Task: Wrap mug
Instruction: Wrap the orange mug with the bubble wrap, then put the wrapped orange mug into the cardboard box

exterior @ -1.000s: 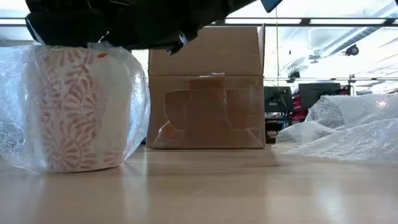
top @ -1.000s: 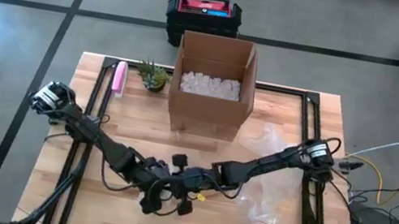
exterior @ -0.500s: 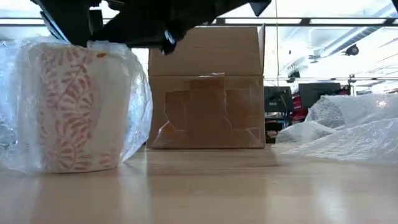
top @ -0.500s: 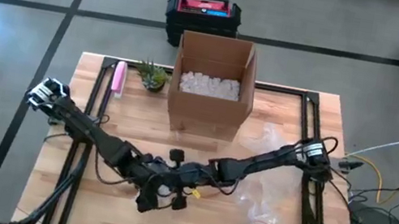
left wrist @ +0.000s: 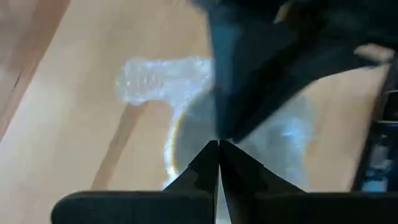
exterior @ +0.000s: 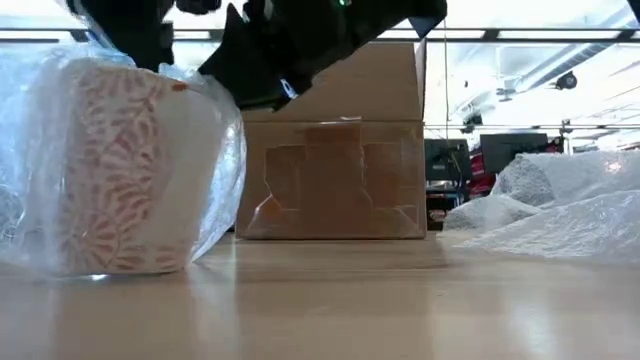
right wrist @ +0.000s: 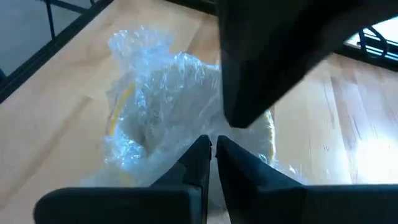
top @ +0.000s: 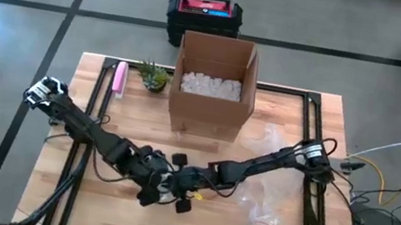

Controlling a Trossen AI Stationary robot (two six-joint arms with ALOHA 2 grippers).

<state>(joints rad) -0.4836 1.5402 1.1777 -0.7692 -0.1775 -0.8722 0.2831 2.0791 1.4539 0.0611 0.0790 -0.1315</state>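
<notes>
From above, the mug (exterior: 125, 165) is hidden beneath both tools. In the low view its left side is cut off, and the arms' upper parts too.

I see the mug (exterior: 125, 170) cream-white with a red-orange leaf pattern, under clear bubble wrap (exterior: 215, 150). The cardboard box (top: 213, 86) is plain brown with white filling. The table (top: 298, 121) is pale wood; a pink bar (top: 119, 79) lies on it.
</notes>
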